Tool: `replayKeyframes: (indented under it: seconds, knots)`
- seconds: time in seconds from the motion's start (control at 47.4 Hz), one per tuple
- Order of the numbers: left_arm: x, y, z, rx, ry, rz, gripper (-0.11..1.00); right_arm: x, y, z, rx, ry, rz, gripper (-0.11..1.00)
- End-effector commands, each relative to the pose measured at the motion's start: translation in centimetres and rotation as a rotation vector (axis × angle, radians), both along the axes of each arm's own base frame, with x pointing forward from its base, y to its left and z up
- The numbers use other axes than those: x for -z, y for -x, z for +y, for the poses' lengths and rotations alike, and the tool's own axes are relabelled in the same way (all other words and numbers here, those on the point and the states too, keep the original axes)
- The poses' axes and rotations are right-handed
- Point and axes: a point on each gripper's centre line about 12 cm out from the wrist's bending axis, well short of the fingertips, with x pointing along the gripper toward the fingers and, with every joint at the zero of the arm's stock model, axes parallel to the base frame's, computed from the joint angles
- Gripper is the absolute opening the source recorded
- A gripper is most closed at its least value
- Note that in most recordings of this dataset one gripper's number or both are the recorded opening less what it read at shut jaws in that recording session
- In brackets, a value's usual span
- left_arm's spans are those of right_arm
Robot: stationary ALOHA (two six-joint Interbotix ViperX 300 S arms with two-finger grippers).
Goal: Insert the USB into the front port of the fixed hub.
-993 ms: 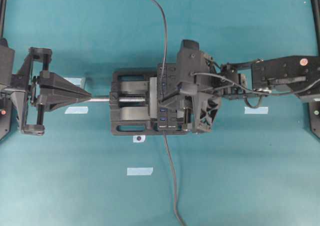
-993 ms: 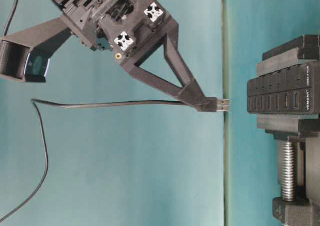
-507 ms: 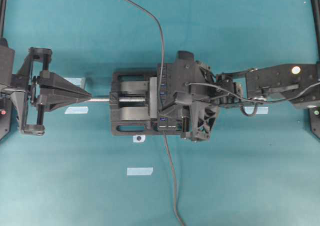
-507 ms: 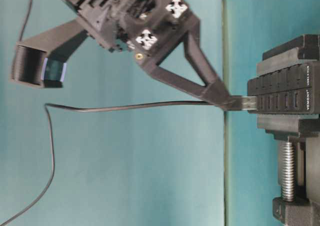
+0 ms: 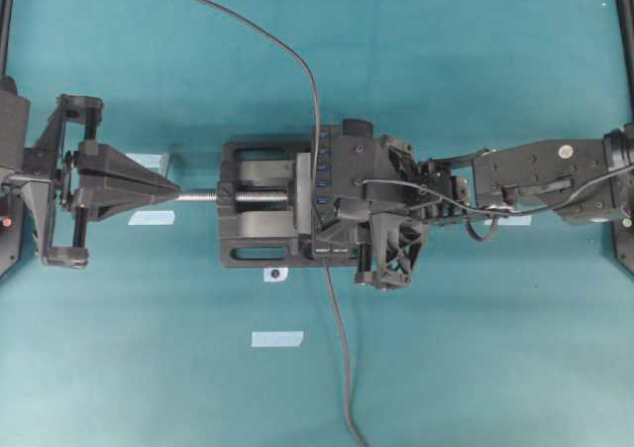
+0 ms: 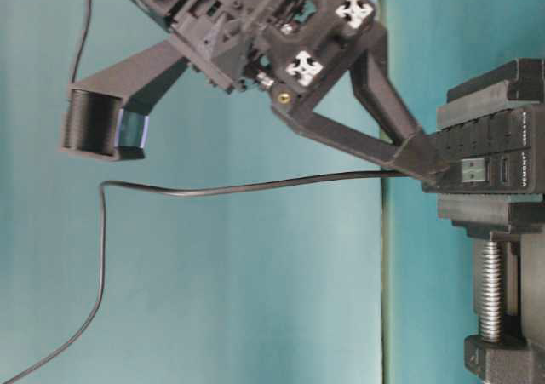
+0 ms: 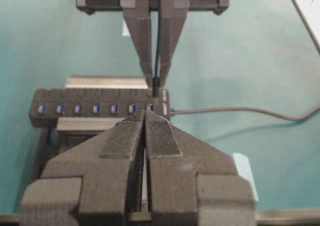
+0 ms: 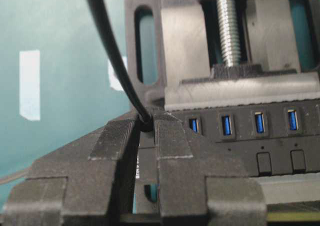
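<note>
While the right gripper point(image 6: 430, 164), nearly shut, pinches the USB point(image 8: 145, 122) plug at the fixed hub point(image 6: 490, 161), its limp cable point(image 6: 238, 186) likely tugs; grip the rigid plug.

The USB point(image 8: 145, 124) plug is hidden between the closed fingers of the right gripper point(image 8: 145, 131), so that whether it is seated in a port of the fixed hub point(image 8: 250, 136) cannot be told from the right wrist view. In the overhead view much of the hub's port row is covered by the right arm. The cable point(image 5: 342, 368) is cut off at the top and bottom picture edges.
</note>
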Motion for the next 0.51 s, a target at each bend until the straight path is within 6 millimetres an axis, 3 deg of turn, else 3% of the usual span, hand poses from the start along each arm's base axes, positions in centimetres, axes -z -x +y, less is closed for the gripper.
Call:
replayKeyframes:
  seconds: [0.0, 0.486]
  knots:
    - [-0.55, -0.18, -0.08, 0.003, 0.002, -0.021, 0.00, -0.94, -0.24, 0.25, 0.002, -0.011, -0.041, 0.05]
    - [-0.55, -0.18, -0.08, 0.003, 0.002, -0.021, 0.00, -0.05, -0.42, 0.01, 0.008, -0.009, -0.030, 0.05]
